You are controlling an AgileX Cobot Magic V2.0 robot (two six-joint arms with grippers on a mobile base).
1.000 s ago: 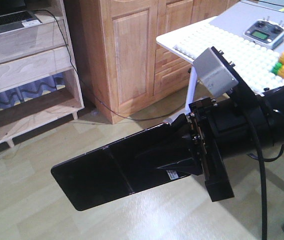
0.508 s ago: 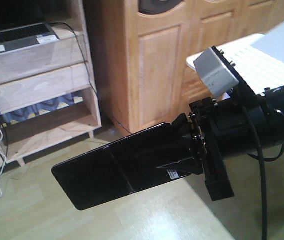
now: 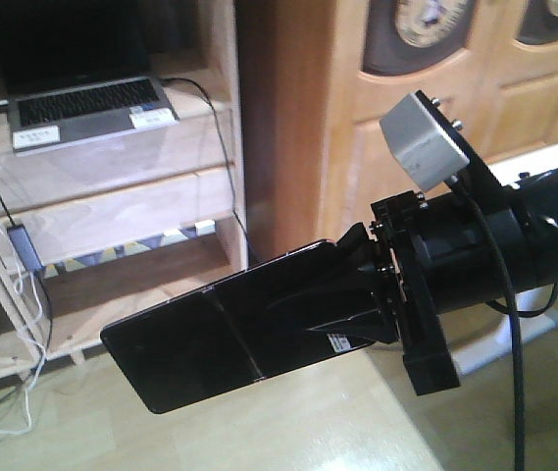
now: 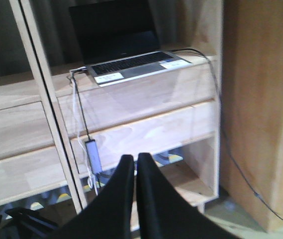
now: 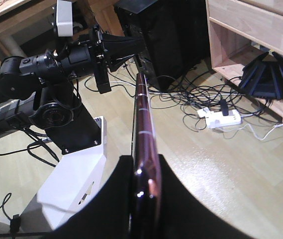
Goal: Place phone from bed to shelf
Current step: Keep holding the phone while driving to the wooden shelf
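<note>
We've swung left: the shelf [image 3: 112,211] and its laptop [image 3: 87,108] now fill more of our view. Our right claw [image 5: 142,159] still clamps the phone [image 3: 176,358] in mid-air; the left claw [image 4: 135,162] is pinched together, empty.

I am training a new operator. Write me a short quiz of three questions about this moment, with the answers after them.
1. True or false: the phone lies on the shelf.
2. What stands on the upper board of the shelf? A) an open laptop B) a lamp C) a stack of books
3. What does the left end effector hold?

Key
1. False. The right end effector is shut on the phone, above the floor.
2. A.
3. Nothing. Its fingers are closed together with nothing between them.
</note>
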